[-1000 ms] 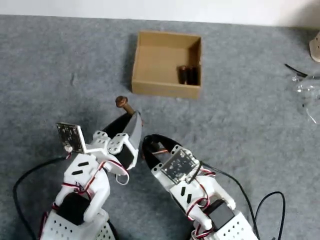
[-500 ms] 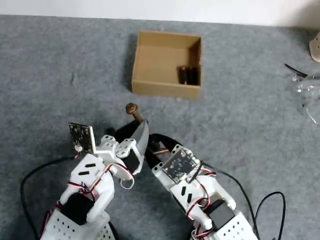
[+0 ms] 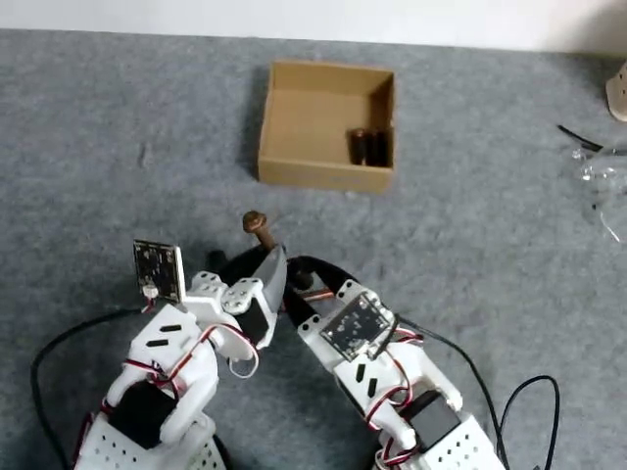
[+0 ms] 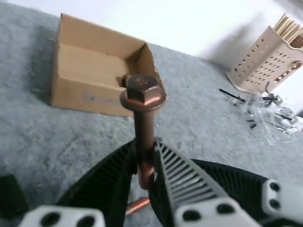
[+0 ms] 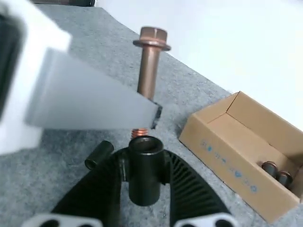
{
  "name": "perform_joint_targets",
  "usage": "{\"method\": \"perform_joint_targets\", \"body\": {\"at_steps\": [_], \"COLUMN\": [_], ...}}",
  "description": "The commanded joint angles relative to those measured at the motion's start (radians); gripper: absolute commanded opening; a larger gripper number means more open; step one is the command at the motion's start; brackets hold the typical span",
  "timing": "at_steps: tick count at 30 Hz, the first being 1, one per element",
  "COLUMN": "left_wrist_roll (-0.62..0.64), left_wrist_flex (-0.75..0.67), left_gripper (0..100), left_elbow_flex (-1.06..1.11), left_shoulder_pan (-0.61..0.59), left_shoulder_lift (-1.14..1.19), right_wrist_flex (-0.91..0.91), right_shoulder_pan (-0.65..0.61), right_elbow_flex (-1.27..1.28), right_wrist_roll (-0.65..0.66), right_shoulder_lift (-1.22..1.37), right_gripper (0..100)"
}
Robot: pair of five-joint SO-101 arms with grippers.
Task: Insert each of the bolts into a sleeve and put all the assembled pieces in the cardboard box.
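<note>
the left pincer (image 4: 144, 163) is clamped narrow on the shank of a copper-coloured hex-head metal bolt (image 4: 143, 101), which stands upright above its fingers, head up. right under that bolt's threaded tip, the right pincer (image 5: 144, 163) grips a black cylindrical sleeve (image 5: 144, 182) upright, mouth up; whether the tip has entered it cannot be told. beyond both pincers sits the brown cardboard box (image 5: 222, 156) with two assembled pieces (image 5: 277, 172) in a corner, and a second black sleeve (image 5: 98, 156) lies just beside the left pincer.

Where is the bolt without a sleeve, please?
High view: the bolt stands head-up in the left hand, in front of the cardboard box, its tip just above the sleeve in the right hand.
</note>
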Motion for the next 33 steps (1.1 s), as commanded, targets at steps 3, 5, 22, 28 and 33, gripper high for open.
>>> {"method": "perform_joint_targets", "body": {"at_steps": [3,5,22,28,33], "left_wrist_roll": [0.006,0.006,0.005,0.005,0.006], "left_wrist_flex": [0.002,-0.006,-0.058,-0.058,-0.058], "left_gripper": [1,1,1,1,1], "left_elbow_flex": [-0.067,-0.067,-0.091,-0.11,-0.11], "left_shoulder_pan": [0.019,0.019,-0.054,-0.05,-0.048], "left_shoulder_lift": [-0.015,-0.015,-0.05,-0.07,-0.07], "right_wrist_flex": [-0.045,-0.045,-0.05,-0.051,-0.051], "right_shoulder_pan": [0.021,0.019,0.016,-0.005,-0.005], "right_elbow_flex": [0.03,0.038,0.067,0.094,0.097], "right_wrist_roll": [0.014,0.014,0.012,0.014,0.015], "right_shoulder_lift": [-0.013,-0.013,-0.013,-0.013,-0.013], "right_gripper": [0.4,0.4,0.4,0.4,0.4]}}
